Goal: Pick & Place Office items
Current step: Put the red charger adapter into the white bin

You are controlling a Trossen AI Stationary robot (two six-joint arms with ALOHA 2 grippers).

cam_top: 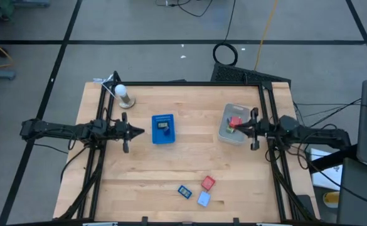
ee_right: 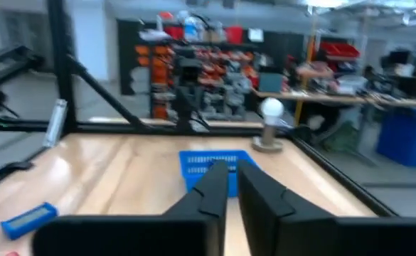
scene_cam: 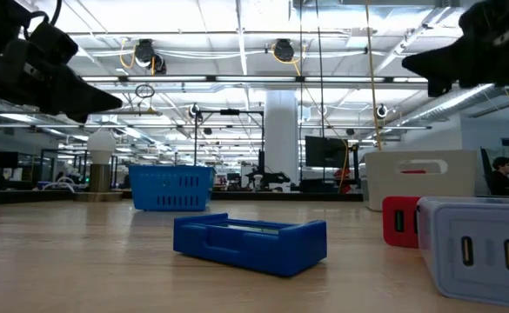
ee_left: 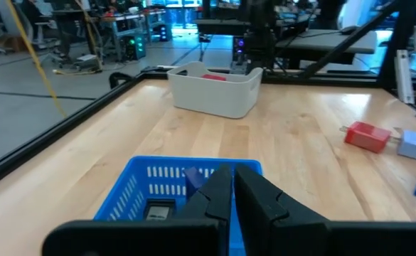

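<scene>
Three office items lie flat on the wood near the table's front edge: a red one (cam_top: 208, 183), a dark blue one (cam_top: 184, 191) and a light blue one (cam_top: 203, 199). Another red item (cam_top: 235, 121) lies inside the translucent grey bin (cam_top: 224, 132) at the right. A blue basket (cam_top: 163, 129) stands mid-table with a dark piece in it. My left gripper (cam_top: 138, 130) hovers shut just left of the basket (ee_left: 158, 192), pointing level at it. My right gripper (cam_top: 238, 127) is shut, level and raised over the bin, holding nothing.
A white bulb on a small stand (cam_top: 122, 94) sits at the far left corner. Black frame rails (cam_top: 268, 107) run along the table's sides and back. Bare wood lies between the basket and the front items (scene_cam: 250, 239).
</scene>
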